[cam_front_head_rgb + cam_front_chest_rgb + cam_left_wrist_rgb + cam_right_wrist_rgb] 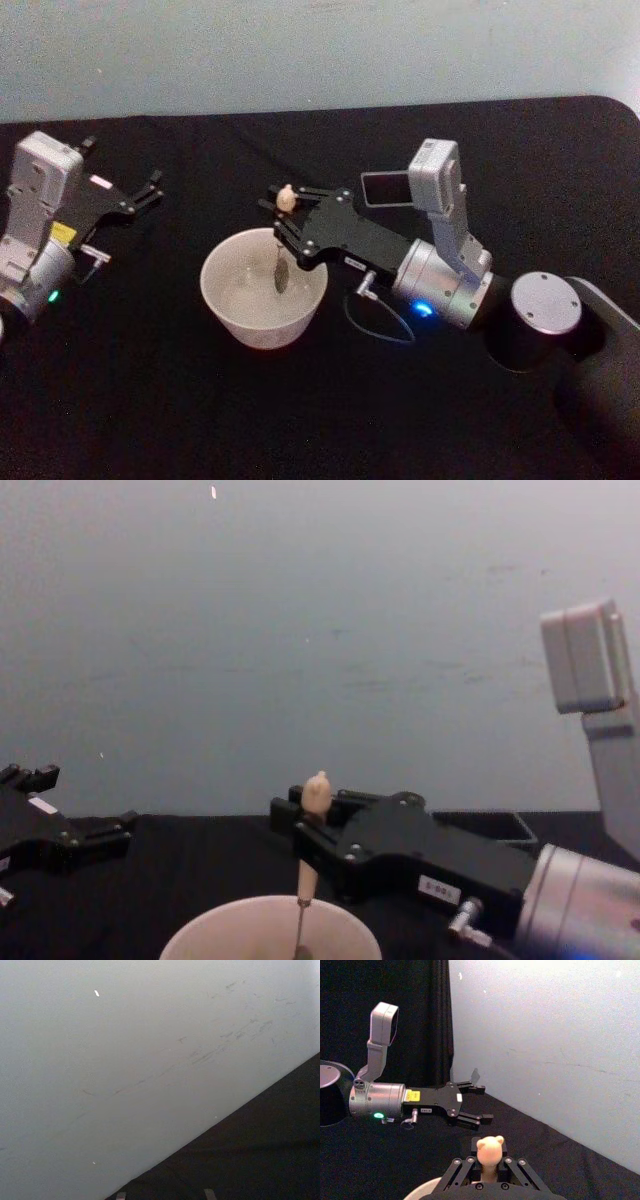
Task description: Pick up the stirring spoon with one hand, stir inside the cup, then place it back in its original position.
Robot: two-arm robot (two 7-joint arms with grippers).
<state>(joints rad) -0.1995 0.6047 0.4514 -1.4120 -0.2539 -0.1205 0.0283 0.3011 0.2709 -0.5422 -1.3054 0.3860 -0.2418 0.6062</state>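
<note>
One knob-topped beige wooden spoon [287, 198], pinched in right claw [279, 213], dips into round cream cup [215, 262]; left claw [155, 189] gapes; black cloth surface [150, 400].

Cream cup [262, 325], beige-handled spoon [286, 198], black table [150, 400].

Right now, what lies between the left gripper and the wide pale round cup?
Only bare black table between left gripper and cup, per the head view.

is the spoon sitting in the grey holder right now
No, the right gripper holds the stirring spoon upright with its bowl down inside the cup, away from the holder.
</note>
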